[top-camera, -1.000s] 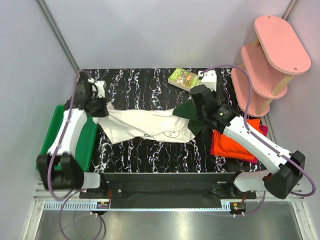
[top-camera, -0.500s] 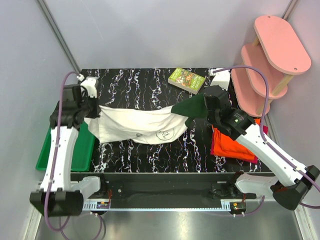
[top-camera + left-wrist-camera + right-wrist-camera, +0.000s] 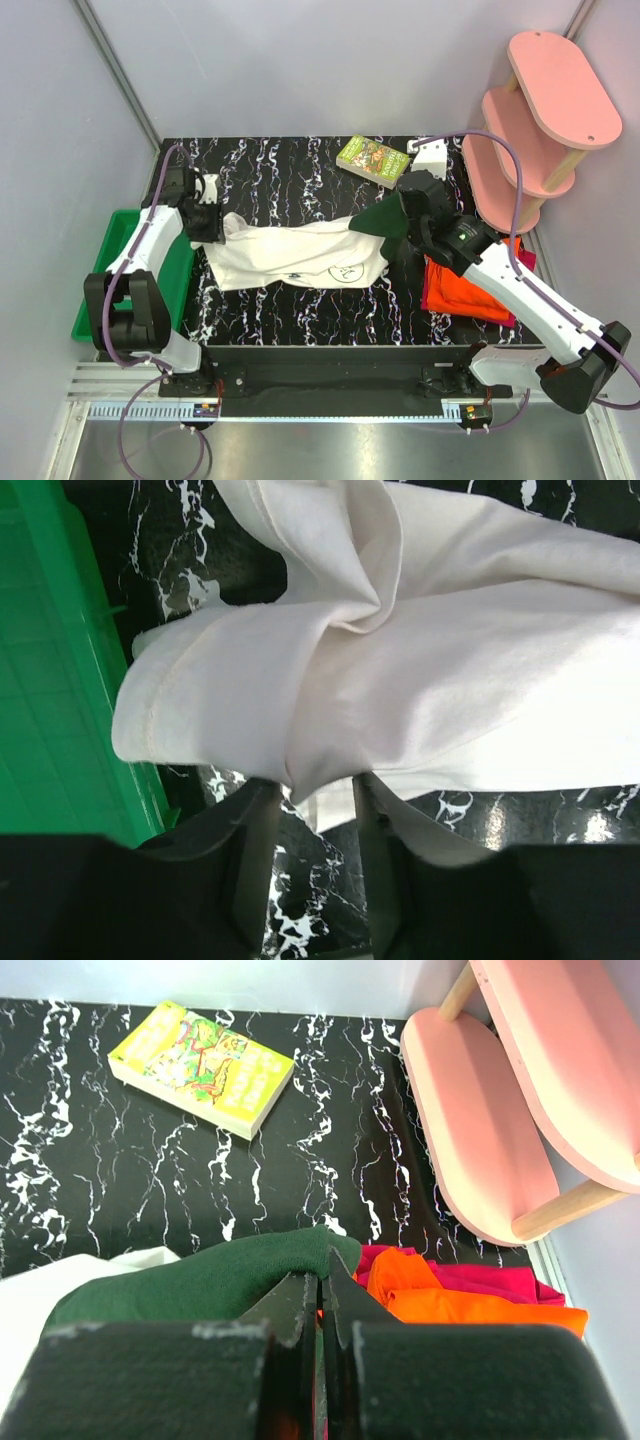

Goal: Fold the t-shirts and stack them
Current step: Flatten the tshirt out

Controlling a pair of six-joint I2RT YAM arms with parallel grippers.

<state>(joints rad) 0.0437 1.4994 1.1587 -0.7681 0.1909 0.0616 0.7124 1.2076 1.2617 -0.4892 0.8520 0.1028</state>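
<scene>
My left gripper [image 3: 314, 798] stands partly open at the table's [image 3: 300, 170] left edge, just beside the green tray [image 3: 50, 680]. A bunched corner of the cream t-shirt [image 3: 295, 255] hangs down between its fingers [image 3: 258, 840], but they sit clear of the cloth on both sides, so I judge that end let go rather than pinched. That arm reaches in from the near-left corner, its wrist turned toward the table's middle.

The cream t-shirt lies across the middle of the table with its long axis running left to right between my two grippers. Its body rests rumpled on the surface, print side up.

My right gripper [image 3: 322, 1295] is closed tight on the green sleeve [image 3: 200, 1280] at the shirt's right end and holds that end lifted off the table. The right arm stretches in from the near-right corner, its wrist aimed toward the far edge. Beyond it a small book [image 3: 200, 1065] lies near the far edge, well apart from the shirt. Below and to the right of this gripper the orange t-shirt [image 3: 450, 1295] lies on the magenta t-shirt [image 3: 500, 1280] at the right edge, beside the pink shelf [image 3: 480, 1130].

The coming move turns on this. The shirt runs leftward from my right gripper, and only that gripper has hold of it. I judge that the free left end wants a fresh grip before any fold.
</scene>
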